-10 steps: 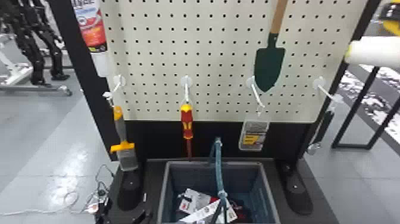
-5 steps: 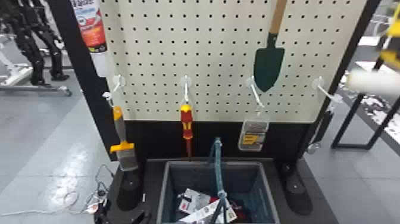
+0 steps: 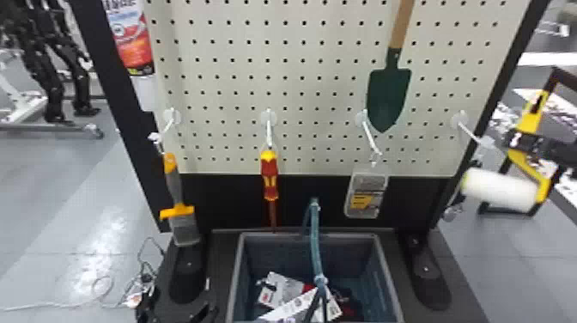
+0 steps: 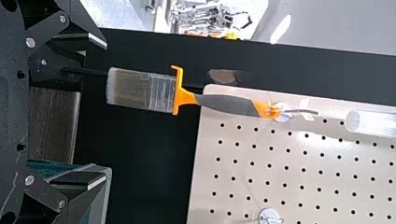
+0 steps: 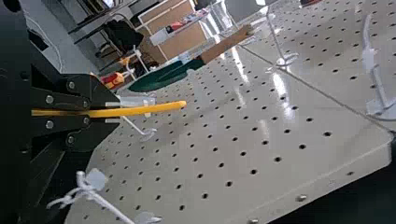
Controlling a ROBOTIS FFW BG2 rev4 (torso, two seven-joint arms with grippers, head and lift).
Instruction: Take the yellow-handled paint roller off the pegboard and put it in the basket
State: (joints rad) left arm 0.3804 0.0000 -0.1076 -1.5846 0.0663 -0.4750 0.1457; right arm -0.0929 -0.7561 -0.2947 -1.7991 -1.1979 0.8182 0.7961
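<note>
At the right of the head view, my right gripper [image 3: 521, 141] is shut on the yellow handle of the paint roller [image 3: 500, 188], whose white sleeve hangs below, right of the pegboard [image 3: 317, 92]. In the right wrist view the right gripper [image 5: 112, 113] has the yellow handle [image 5: 159, 108] between its fingers, its end poking out. The basket [image 3: 388, 279] stands low at the centre, with packages in it. At the head view's bottom left is my left gripper [image 3: 180, 315]; in the left wrist view the left gripper [image 4: 100, 112] is open with nothing between its fingers.
A brush [image 3: 175, 193], a screwdriver [image 3: 270, 176] and a small package [image 3: 367, 195] hang on hooks above the basket. A green trowel [image 3: 388, 94] hangs higher. The basket's blue handle [image 3: 315, 240] stands up over its middle. A hook with a dark tool on it juts out at the right.
The roller and my right gripper have come down and further into view at the right of the pegboard. The left arm's position looks nearly the same.
</note>
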